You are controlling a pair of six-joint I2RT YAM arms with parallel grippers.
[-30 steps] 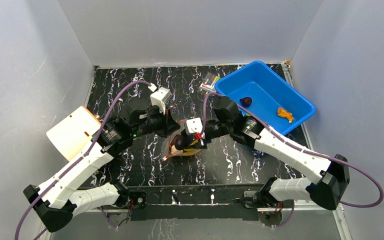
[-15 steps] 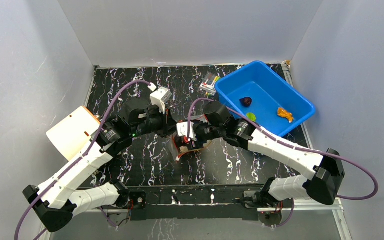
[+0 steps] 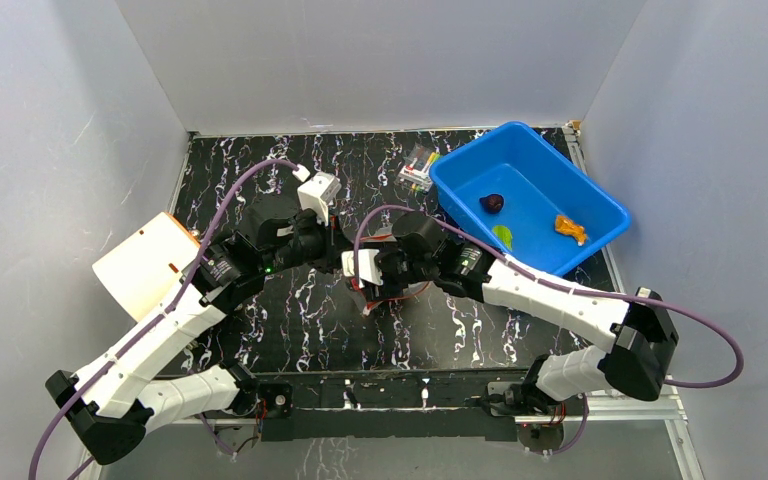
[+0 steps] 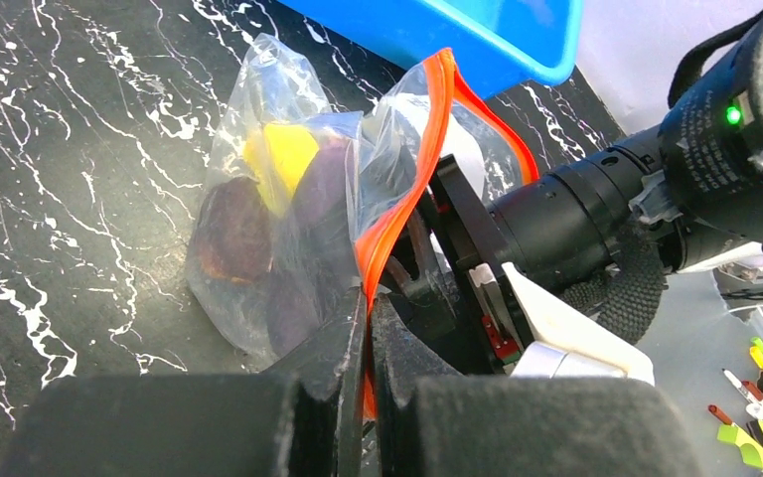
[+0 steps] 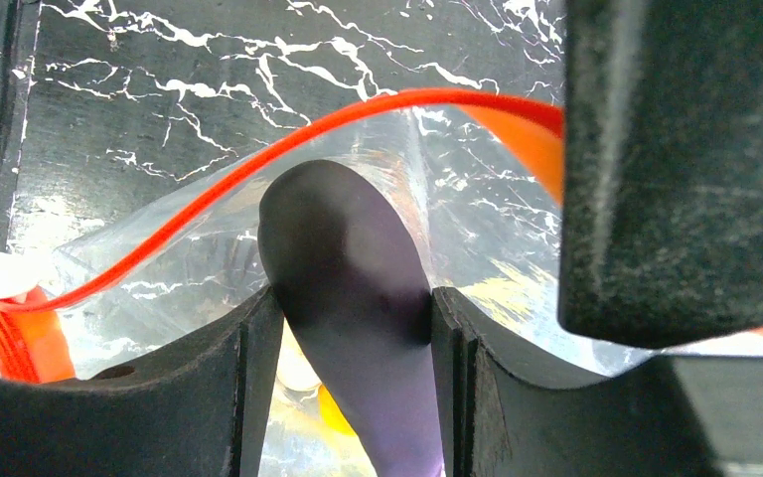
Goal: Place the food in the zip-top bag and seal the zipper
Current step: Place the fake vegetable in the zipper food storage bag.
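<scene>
So here's where my two arms are: both meet in the middle of the black marbled table [image 4: 60,149], with the bag [image 4: 258,109] between them.

My left gripper [image 4: 366,338] is pressed together right on the zipper [image 4: 370,263]. It's pinching one lip of that red-orange strip and holding the mouth up, so the bag hangs tilted with its belly above the table. Through the plastic I can see a yellow piece [image 4: 280,159] and a dark lump [image 4: 227,231] beside it, plus more purple closer to the mouth.

My right gripper [image 5: 353,298] is about half spread and clamped around the eggplant [image 5: 338,229], one finger on each side. From the right wrist camera, the eggplant's rounded end sits right at the open mouth, and the far zipper lip arches over it. The clear plastic is behind it. I can't tell how far in it really is. From the left wrist camera, the right fingers are poking in at the mouth, just beside my left fingertips.

Not everything's bagged. The blue bin [image 3: 540,175] at the far right of the table holds a purple ball [image 3: 493,203], an orange piece [image 3: 570,229] and a green piece [image 3: 501,236]. They're well apart from each other. A little packet of sticks [image 3: 418,168] lies on the table just beside the bin's left corner.
</scene>
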